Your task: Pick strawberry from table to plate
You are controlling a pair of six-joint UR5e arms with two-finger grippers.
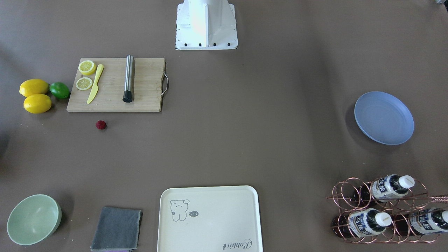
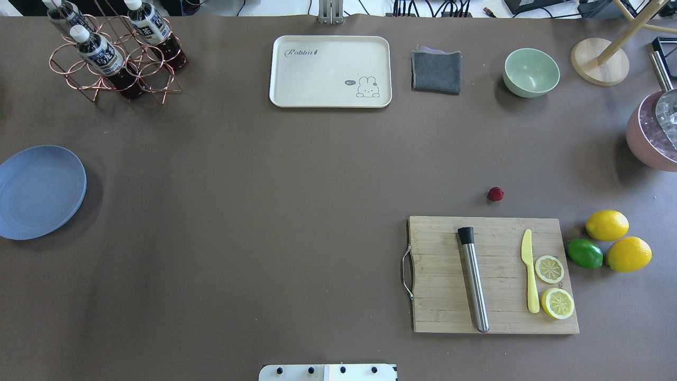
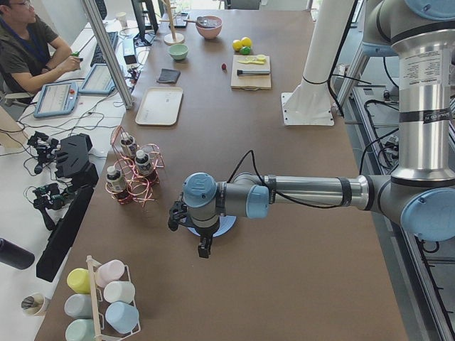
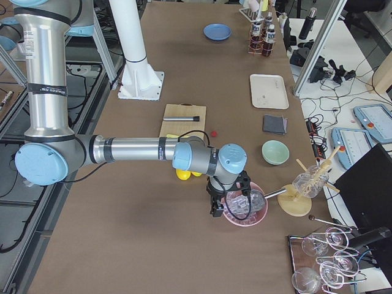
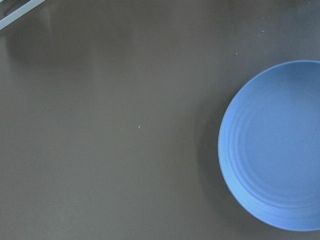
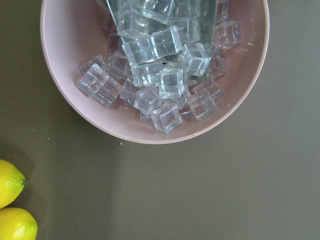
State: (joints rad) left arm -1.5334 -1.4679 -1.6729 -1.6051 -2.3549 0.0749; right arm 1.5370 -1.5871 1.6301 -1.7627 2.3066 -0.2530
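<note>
**Brown-grey table (image 1: 245, 147): strawberry (image 1: 100, 125) well apart from both claws**

Bare matte surface fills most of what we see. On it the strawberry lies just beside the wooden cutting board (image 1: 115, 85), off the long edge away from the robot's base, touching nothing; the light blue plate (image 1: 384, 118) sits towards the table's other end, well apart from the berry. The left gripper (image 3: 204, 249) hangs above that plate, fingers pointing down, so the berry lies far along the table from it; the right gripper (image 4: 214, 209) hangs by the rim of a pink bowl of ice cubes (image 6: 65, 100), with the lemons (image 1: 34, 87) between it and the board. The berry is nearer this claw than the left one, yet still well apart. Both claws show only in the side views, so we cannot tell whether their fingers stand apart or together.
</note>
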